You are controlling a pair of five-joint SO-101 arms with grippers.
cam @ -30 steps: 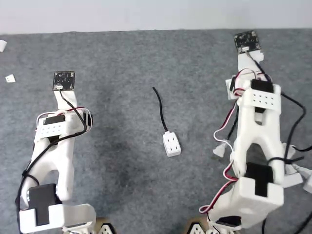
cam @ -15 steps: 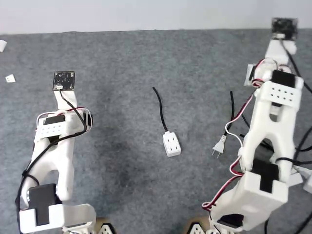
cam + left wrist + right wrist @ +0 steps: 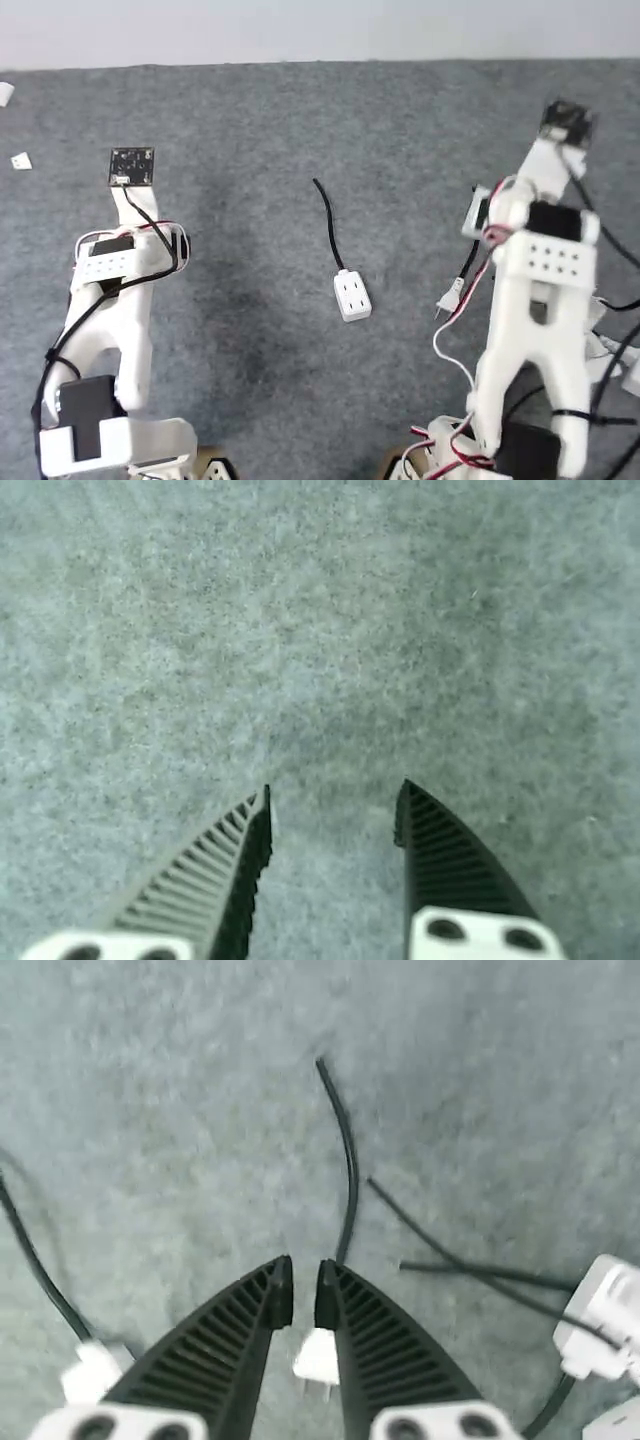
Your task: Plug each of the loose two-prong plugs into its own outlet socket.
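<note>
A white outlet strip with a black cord lies mid-table. To its right lies a loose white two-prong plug on a black cord, close to the right arm. In the right wrist view, my right gripper hangs just above a white plug, its fingers all but shut with nothing between them. A second white plug lies off to one side. My left gripper stands open over bare grey mat, far left of the strip.
Grey felt mat covers the table up to a pale wall at the back. Two small white scraps lie at the far left. More white plug parts and loose black cords crowd the right arm's side.
The right arm swung out to the right and then drew back toward the near side, uncovering the plug beside it. The left arm and the outlet strip stayed put.
</note>
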